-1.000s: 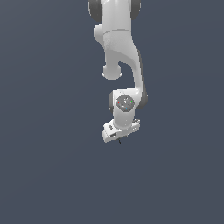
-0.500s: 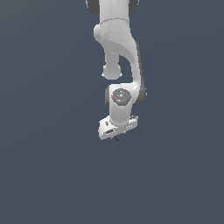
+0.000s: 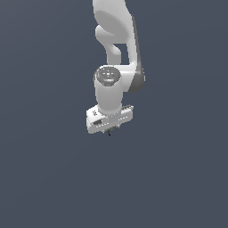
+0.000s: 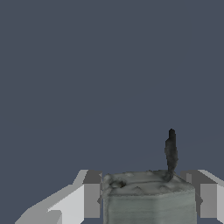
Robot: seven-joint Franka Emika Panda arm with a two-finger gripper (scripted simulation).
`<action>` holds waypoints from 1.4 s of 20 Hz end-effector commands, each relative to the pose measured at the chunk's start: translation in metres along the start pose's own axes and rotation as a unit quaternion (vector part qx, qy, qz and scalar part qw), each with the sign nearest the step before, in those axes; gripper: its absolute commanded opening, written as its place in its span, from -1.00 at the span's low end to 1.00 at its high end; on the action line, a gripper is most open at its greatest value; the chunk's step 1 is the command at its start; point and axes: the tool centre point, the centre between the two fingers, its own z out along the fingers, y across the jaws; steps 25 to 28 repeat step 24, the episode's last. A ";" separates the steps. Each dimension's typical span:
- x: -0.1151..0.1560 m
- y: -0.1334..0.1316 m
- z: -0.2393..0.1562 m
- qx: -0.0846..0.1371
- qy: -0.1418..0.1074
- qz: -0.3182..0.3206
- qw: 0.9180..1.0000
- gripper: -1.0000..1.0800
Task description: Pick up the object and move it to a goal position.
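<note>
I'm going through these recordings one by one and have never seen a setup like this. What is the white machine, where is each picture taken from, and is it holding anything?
These are simulator renders, not photographs. The white machine is a single robot arm, seen from a camera off the arm. At its lower end is the gripper, a two-fingered clamp. The other picture comes from a camera on the wrist, looking past the fingers. Between them sits the object, a small grey-green block with a thin black stem; the fingers stand against its two sides, so it appears gripped. In the exterior view only a tiny dark tip shows under the gripper. Everything around is a plain dark grey-blue background; no table edge or other item is visible.
</note>
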 end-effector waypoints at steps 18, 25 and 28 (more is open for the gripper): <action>-0.019 0.081 -0.158 0.000 0.000 0.000 1.000 -1.00; -0.019 0.086 -0.167 0.000 0.000 0.000 1.000 -1.00; -0.019 0.086 -0.167 0.000 0.000 0.000 1.000 -1.00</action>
